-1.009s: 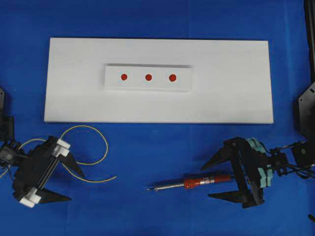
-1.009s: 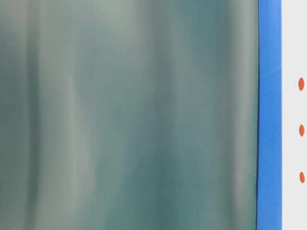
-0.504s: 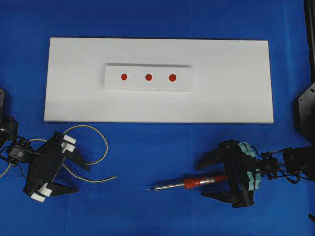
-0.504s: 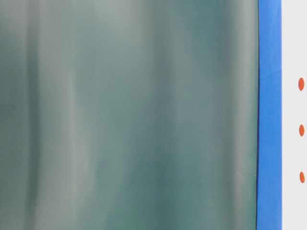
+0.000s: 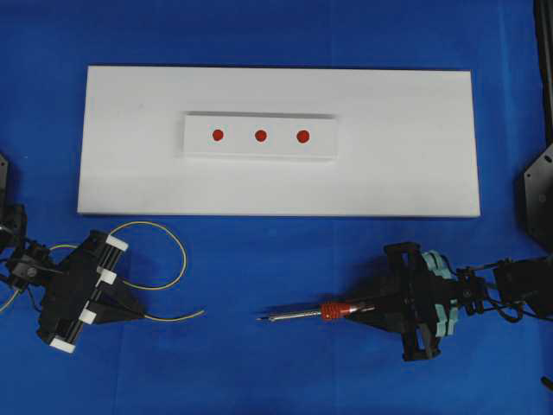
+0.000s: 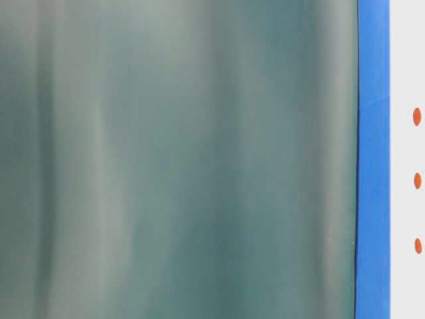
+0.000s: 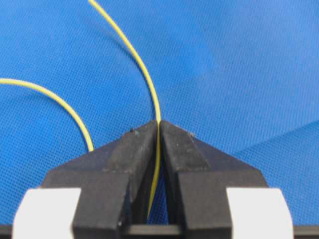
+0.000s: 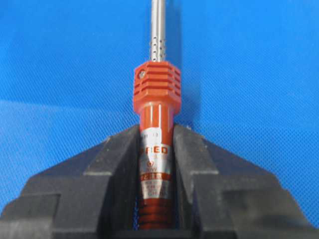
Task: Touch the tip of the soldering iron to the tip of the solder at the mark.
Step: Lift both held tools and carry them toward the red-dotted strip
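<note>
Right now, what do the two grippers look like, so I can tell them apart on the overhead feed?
The left gripper is black with wedge-shaped fingers and white blocks on its carriage. The right gripper is black too, but with a pale teal part behind its fingers and black cables trailing toward the arm.

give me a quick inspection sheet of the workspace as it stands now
surface: blue cloth with a flat white rectangular board on it; a raised white strip on the board carries three red dots.
job's things: thin yellow curly solder wire lies on the cloth at left; orange-red-handled soldering iron with grey metal shaft lies at right, tip pointing left. Both are off the board.
clutter: nothing seen.
grippers: left claw shut on the solder wire; right claw shut on the iron's handle.
cables: thin black leads along the right arm; the iron's cord is not visible.
surroundings: table-level view is mostly blocked by a blurred grey-green surface.
</note>
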